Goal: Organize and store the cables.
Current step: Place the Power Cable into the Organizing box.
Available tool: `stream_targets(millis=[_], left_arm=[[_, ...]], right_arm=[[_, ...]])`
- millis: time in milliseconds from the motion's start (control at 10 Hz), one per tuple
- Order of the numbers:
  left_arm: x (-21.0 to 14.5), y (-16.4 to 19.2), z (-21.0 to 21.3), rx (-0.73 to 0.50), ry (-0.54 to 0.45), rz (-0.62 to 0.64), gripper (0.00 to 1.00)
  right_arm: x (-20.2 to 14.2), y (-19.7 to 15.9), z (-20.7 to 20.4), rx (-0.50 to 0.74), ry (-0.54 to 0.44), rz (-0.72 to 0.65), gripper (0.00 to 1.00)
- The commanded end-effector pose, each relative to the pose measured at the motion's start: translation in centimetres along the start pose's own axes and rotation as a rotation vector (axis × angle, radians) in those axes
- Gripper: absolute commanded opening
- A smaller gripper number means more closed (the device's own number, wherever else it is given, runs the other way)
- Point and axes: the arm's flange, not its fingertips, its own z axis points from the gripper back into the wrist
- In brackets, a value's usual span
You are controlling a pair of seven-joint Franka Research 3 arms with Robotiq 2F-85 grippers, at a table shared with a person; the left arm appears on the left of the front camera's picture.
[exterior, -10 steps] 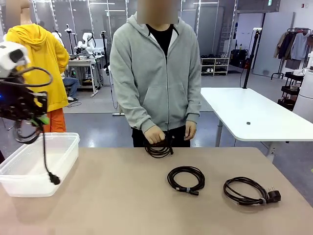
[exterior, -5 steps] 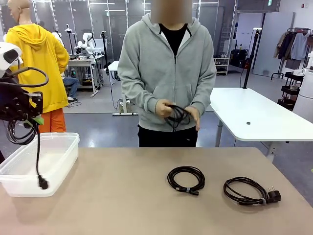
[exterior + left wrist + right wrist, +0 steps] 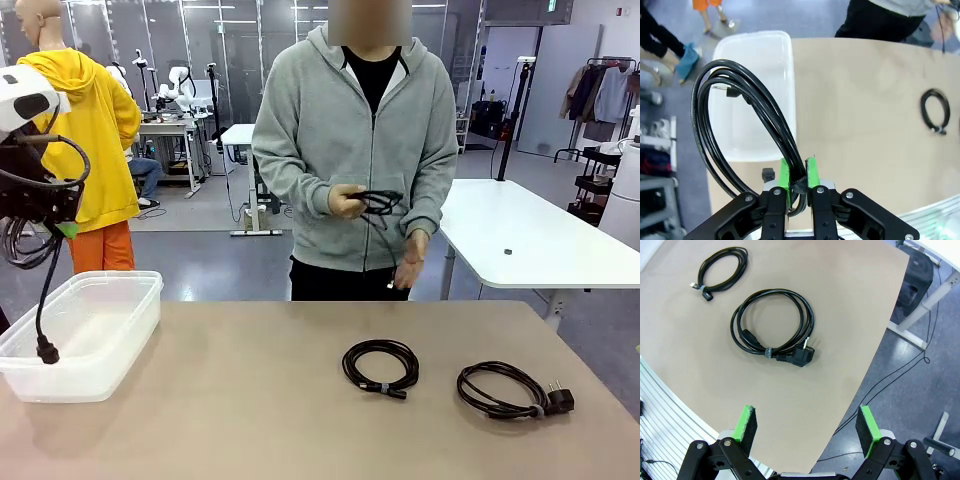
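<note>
At the left end of the matte beige table (image 3: 250, 420), the left gripper (image 3: 797, 169) pinches a coiled black cable (image 3: 771, 117) above a clear rectangular plastic bin (image 3: 120, 330); lower until loops and plug sit inside, then release. Right gripper (image 3: 807, 422), spread wide, overlooks a plugged black coil (image 3: 802, 356) and a smaller tied coil (image 3: 704, 291); workshop beyond

Left arm (image 3: 25, 100) high, left jaws tight on a cable (image 3: 782, 142); right jaws wide apart.
</note>
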Motion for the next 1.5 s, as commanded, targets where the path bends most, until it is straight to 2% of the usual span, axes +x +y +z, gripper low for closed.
stream_targets(millis=[0,300,600,900,1400], left_arm=[[3.4,1.2,-1.5,-0.023,0.061,-0.171,0.16],[6.1,2.5,-6.5,0.073,0.119,-0.256,0.16],[7.0,3.4,-13.6,0.096,0.233,-0.249,0.16],[4.5,3.5,-19.5,0.078,0.362,-0.173,0.16],[1.5,4.0,-27.4,-0.005,0.418,-0.046,0.16]], right_arm=[[0.0,0.1,0.1,0.004,0.007,-0.008,1.00],[0.0,0.1,0.1,0.004,0.007,-0.008,1.00],[0.0,0.1,0.1,0.004,0.007,-0.008,1.00],[0.0,0.1,0.1,0.004,0.007,-0.008,1.00],[0.0,0.1,0.1,0.004,0.007,-0.008,1.00]])
